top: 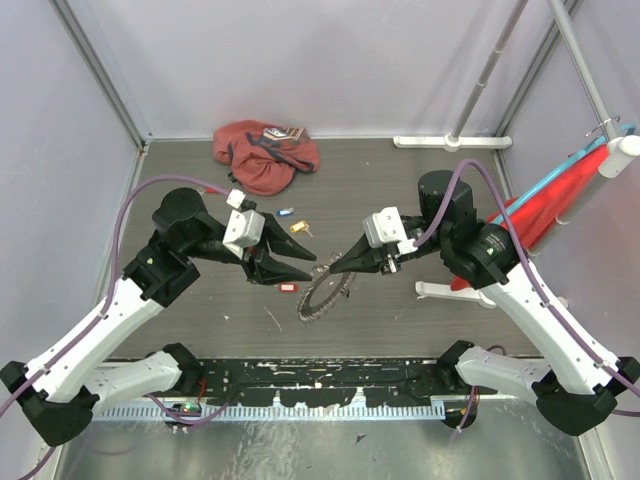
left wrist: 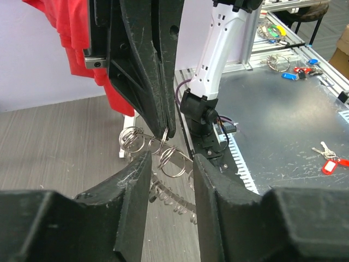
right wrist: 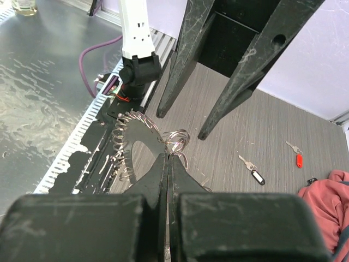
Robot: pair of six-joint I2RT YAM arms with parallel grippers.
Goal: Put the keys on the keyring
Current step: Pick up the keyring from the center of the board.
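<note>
A: While the right gripper [top: 337, 268] is closed on a loop of the keyring [top: 322, 297], what about the left gripper [top: 292, 266]?
B: Its fingers stand apart — just beside that loop, holding nothing.
A: And the keys?
B: Red key [top: 288, 288] lies on the table [top: 420, 190] near the keyring — blue key [top: 285, 212] and yellow key [top: 300, 229] farther back, toward the bag [top: 262, 155].
</note>
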